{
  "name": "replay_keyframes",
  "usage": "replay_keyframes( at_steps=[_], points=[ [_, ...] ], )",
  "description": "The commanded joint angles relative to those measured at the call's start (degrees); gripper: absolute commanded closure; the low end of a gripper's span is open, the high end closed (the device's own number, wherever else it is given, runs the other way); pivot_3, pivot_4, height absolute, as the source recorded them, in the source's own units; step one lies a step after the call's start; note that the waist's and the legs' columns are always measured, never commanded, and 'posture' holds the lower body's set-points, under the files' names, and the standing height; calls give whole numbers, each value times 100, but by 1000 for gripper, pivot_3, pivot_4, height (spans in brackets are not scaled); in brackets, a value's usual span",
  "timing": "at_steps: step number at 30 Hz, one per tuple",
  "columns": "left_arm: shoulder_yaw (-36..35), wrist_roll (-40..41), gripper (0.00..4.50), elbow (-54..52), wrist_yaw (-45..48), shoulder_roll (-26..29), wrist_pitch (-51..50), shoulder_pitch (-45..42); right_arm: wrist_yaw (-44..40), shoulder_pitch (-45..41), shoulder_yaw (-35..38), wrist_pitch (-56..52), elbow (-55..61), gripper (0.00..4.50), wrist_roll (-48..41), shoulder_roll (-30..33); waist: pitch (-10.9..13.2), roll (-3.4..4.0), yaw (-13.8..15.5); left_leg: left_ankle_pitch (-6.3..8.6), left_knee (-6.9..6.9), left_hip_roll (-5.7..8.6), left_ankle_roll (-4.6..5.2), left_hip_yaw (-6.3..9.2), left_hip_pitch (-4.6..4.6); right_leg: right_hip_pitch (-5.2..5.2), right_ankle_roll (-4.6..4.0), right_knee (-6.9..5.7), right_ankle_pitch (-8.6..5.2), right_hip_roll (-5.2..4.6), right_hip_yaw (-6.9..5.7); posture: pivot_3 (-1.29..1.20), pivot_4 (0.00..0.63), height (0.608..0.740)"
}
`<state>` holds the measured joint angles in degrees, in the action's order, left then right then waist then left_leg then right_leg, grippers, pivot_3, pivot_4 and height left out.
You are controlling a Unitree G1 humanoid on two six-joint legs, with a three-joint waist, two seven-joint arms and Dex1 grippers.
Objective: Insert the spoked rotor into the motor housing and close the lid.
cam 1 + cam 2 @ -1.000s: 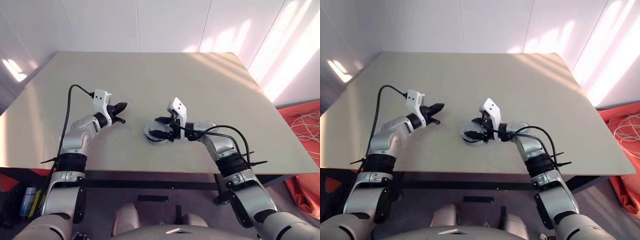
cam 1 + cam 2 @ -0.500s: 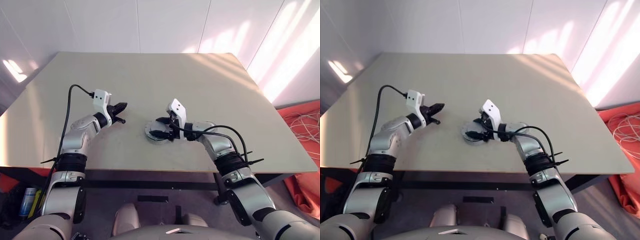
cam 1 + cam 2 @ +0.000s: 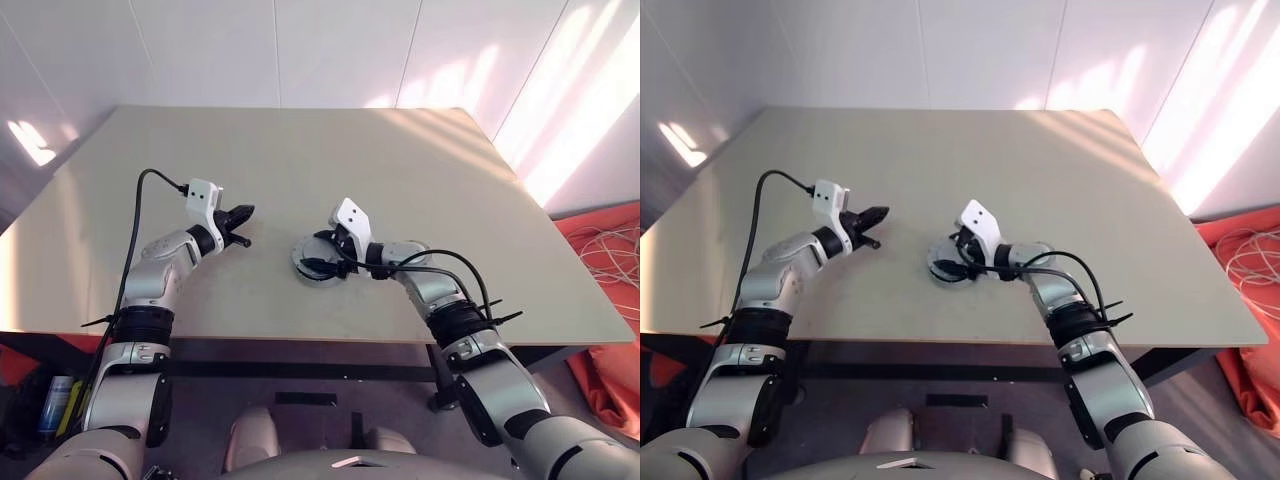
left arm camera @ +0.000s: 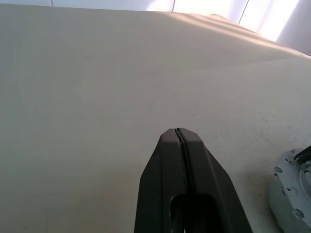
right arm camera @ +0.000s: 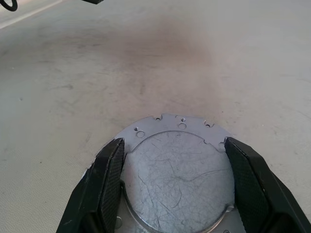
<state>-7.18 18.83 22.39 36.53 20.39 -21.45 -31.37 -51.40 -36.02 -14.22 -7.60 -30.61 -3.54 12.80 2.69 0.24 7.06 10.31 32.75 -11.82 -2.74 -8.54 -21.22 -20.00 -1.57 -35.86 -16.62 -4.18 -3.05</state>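
Observation:
The motor housing [image 3: 318, 270] is a round silver part lying near the middle of the table [image 3: 420, 170]. Its flange [image 5: 182, 122] has small holes. The lid [image 5: 177, 179], a scratched silver-grey disc, lies flat on top of the housing. My right gripper [image 5: 173, 143] straddles the lid, one black finger pressed against each side of its rim; in the left eye view this gripper [image 3: 317, 253] is low over the housing. The spoked rotor is hidden. My left gripper [image 3: 245, 213] hovers to the left of the housing, shut and holding nothing. The housing's edge [image 4: 294, 194] shows beside its closed fingertips [image 4: 180, 133].
The beige table stretches bare far beyond and to both sides of the housing. A black cable [image 3: 140, 200] loops above my left arm. Beyond the table's right edge, an orange cloth [image 3: 610, 260] and loose cables lie on the floor.
My right gripper has turned a little at the wrist while keeping the lid over the housing. The left arm has not moved.

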Motion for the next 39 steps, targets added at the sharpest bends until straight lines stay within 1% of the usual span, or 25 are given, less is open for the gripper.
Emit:
replay_keyframes(
  at_steps=[1, 6, 11, 17, 23, 28, 33, 39],
  points=[
    [-71, -4, 4500, -119, -7, 77, 100, -105, -75, 12, -79, -9, -119, 1328, 132, 81, 0, 0, 0, 0, 0, 0, 0, 0, 0, 0, 0, 0, 0, 0, 0, 0, 0, 740],
    [-73, -1, 4500, -113, -6, 76, 102, -105, -347, 84, 33, -243, 165, 1328, -136, 72, 0, 0, 1, 1, 0, 0, 4, 0, -2, -2, 0, 1, 0, 0, 0, 0, 0, 740],
    [-63, -7, 4500, -79, 13, 73, 119, -113, -686, 171, 232, -773, 690, 1328, -629, 38, 0, 0, 2, 8, -2, 0, 16, 1, -13, -10, 1, 5, 1, 1, -1, 0, 0, 740],
    [-57, -9, 4500, -63, 20, 77, 128, -124, -699, 185, 253, -995, 902, 1328, -712, 37, 0, 0, 2, 10, -1, 0, 20, 1, -37, -32, 2, 5, 1, 2, -3, 0, 0, 740],
    [-58, -13, 4500, -65, 17, 82, 137, -115, -493, 149, 211, -862, 698, 1328, -528, -11, 0, 0, 1, 10, -1, 0, 19, 1, -36, -31, 2, 4, 1, 2, -3, 0, 0, 740],
    [-50, -26, 4500, -65, 14, 93, 141, -108, -177, 68, 264, -407, 427, 1328, -354, -68, 0, 0, -1, 9, 0, -1, 17, 1, -32, -29, 2, 1, 1, 2, -3, 0, 0, 740],
    [-37, -32, 4500, -39, 21, 90, 152, -126, -207, 76, 335, -47, 400, 1328, -429, -86, 1, 1, -8, 1, 1, -1, 6, 1, -30, -29, 2, -2, 2, 2, -3, 0, 0, 740],
    [-26, -47, 4500, 40, 35, 85, 188, -182, -271, 69, 364, 9, 418, 1328, -532, -101, 1, 1, -7, 3, 2, 0, 10, 1, -33, -30, 3, -1, 2, 2, -3, 0, 0, 740]
  ],
)
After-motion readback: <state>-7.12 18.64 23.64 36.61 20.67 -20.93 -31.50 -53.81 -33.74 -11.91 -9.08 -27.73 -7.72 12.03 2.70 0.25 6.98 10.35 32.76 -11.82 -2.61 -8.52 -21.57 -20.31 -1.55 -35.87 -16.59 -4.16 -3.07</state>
